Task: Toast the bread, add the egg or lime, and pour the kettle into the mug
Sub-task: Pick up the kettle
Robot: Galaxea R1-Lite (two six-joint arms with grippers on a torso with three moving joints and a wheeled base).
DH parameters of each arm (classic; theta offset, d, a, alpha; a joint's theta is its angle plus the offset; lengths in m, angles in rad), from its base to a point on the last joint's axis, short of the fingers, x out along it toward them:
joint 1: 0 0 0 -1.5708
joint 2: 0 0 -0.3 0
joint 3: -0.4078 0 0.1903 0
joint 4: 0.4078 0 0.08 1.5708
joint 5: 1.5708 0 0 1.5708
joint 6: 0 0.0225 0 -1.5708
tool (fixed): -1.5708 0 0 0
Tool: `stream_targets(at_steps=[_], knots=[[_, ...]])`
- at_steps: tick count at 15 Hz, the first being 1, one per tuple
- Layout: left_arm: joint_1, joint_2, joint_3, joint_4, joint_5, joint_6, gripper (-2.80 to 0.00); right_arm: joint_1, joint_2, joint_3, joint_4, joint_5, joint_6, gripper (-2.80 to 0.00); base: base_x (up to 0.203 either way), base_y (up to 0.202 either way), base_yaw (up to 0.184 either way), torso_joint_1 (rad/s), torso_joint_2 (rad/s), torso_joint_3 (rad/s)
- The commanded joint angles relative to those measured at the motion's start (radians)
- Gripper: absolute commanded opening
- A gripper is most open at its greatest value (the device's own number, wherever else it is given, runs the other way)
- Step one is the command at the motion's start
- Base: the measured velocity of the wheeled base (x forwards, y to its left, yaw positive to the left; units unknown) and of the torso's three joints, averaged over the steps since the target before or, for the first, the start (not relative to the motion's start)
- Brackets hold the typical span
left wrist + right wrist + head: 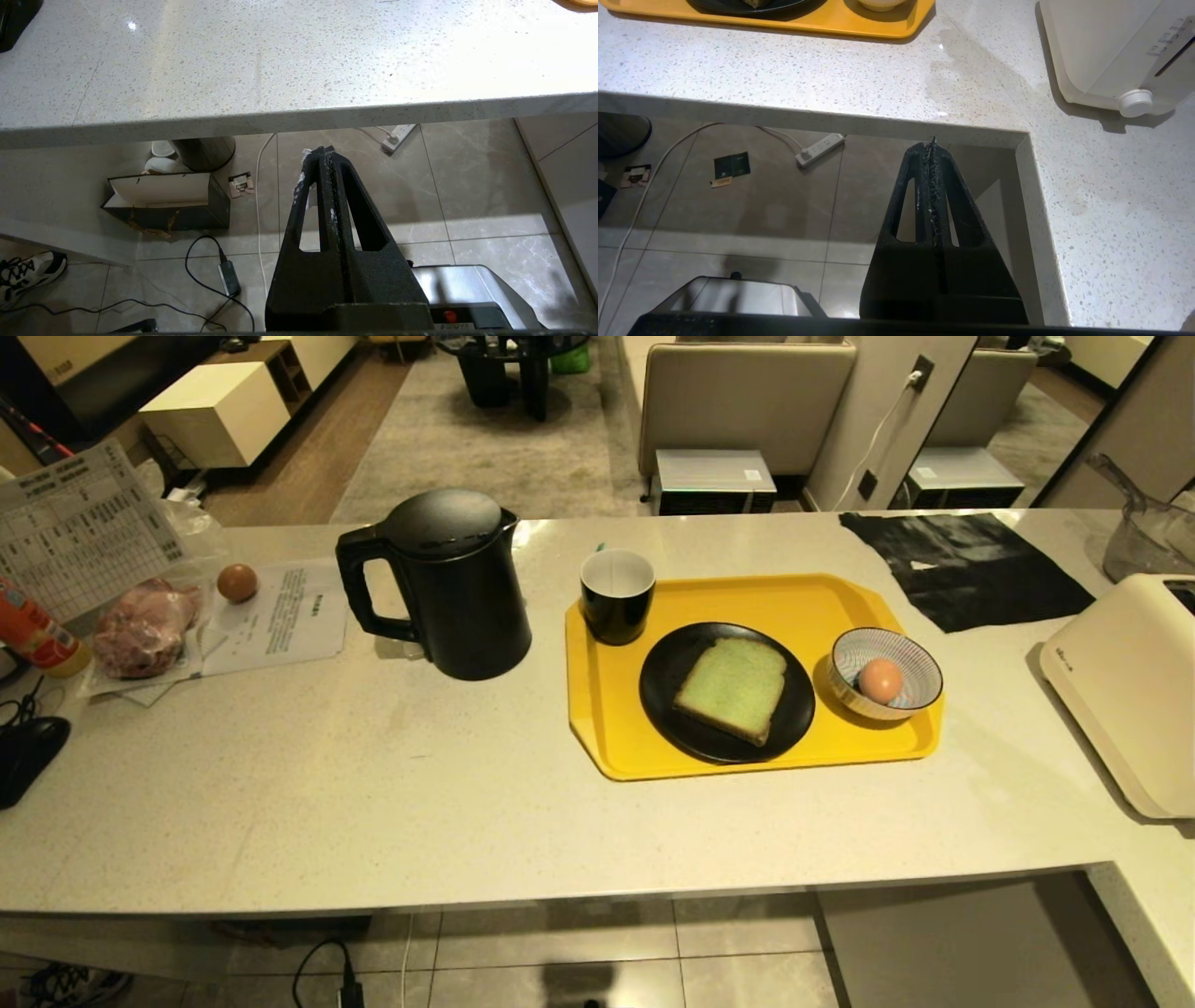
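Bread (731,688) on plate (672,719) (yellow tray (607,709)); kettle (448,588) beside mug (616,595).

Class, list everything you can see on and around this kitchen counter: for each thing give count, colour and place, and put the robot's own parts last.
Matte black electric kettle: one, black, on the counter left of the tray.
Rectangular plastic tray: one, yellow, mid-counter.
Glossy mug: one, black outside, white inside, tray's far left corner.
Round plate: one, black, tray centre.
Square bread slice: one, pale green, on the plate.
Striped bowl: one, blue-and-white, tray's right end.
Pale egg: one, peach-pink, in the bowl.
Darker egg: one, orange-brown, on papers at far left.
Toaster: one, cream, counter's right edge.
Left gripper: one, black, shut, below the counter edge.
Right gripper: one, black, shut, below the counter edge.
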Motion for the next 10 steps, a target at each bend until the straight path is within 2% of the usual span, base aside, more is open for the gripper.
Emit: stream_targets(at_steps=[1, 9, 10], knots=[[0.000, 0.001, 0.000, 0.000, 0.000, 0.002, -2.80, 0.000, 0.002, 0.028, -0.001, 0.000, 0.000, -2.80, 0.000, 0.000, 0.000, 0.000, 0.00, 0.000], [0.000, 0.001, 0.000, -0.002, 0.000, -0.001, -2.80, 0.000, 0.002, 0.028, -0.001, 0.000, 0.000, -2.80, 0.000, 0.000, 0.000, 0.000, 0.00, 0.000], [0.000, 0.001, 0.000, -0.002, 0.000, 0.000, -2.80, 0.000, 0.002, 0.028, -0.001, 0.000, 0.000, -2.80, 0.139, 0.000, -0.002, -0.012, -0.01, 0.002]])
